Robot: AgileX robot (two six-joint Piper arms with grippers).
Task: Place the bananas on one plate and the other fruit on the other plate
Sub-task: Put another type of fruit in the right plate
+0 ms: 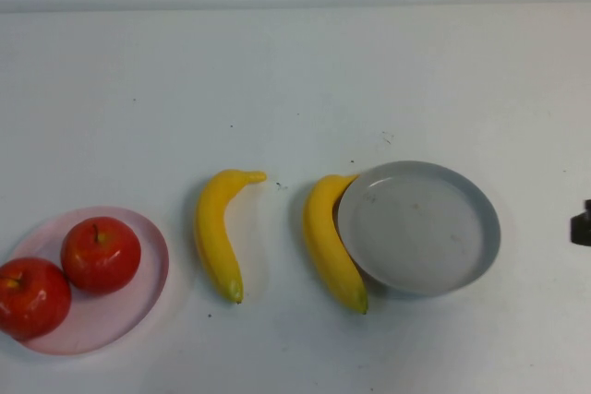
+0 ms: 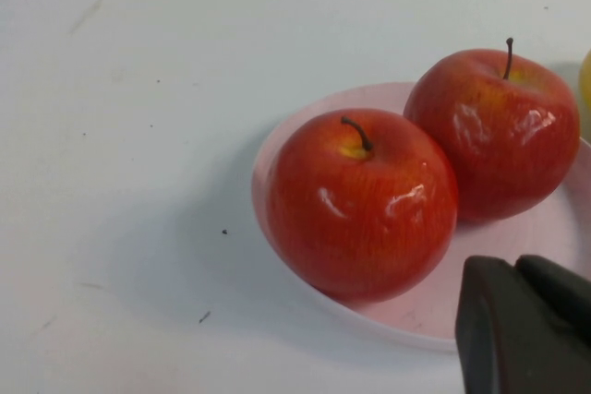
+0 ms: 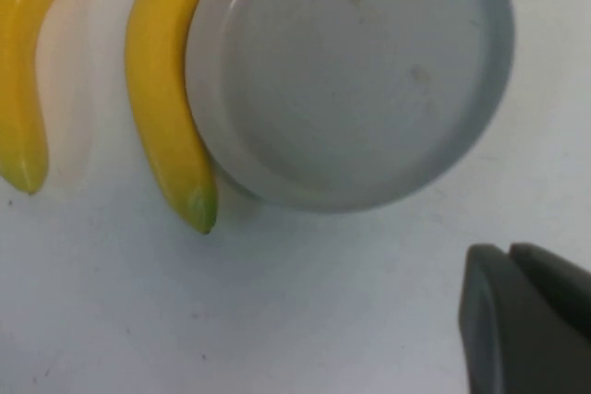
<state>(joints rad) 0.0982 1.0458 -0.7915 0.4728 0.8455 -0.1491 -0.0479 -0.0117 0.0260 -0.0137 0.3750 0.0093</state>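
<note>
Here, everything placed against the grey plate (image 1: 418, 226):
Grey plate: sat right of centre on the white table (image 1: 295, 80), nothing in it.
Nearer banana (image 1: 331, 242): lay on the table, pressed against the grey plate's left rim, one end tucked under that rim.
Farther banana (image 1: 218, 232): lay on the table further left, apart from the first.
Pink plate (image 1: 148, 274): well to the left of the grey plate, at the table's left edge.
Apples: one (image 1: 101, 255) sat on the pink plate; the other (image 1: 30, 297) sat at its left rim, the two touching.
Left gripper (image 2: 522, 325): hung just beside the pink plate; shut, holding nothing.
Right gripper (image 1: 581, 225): just right of the grey plate; shut and holding nothing too.
</note>
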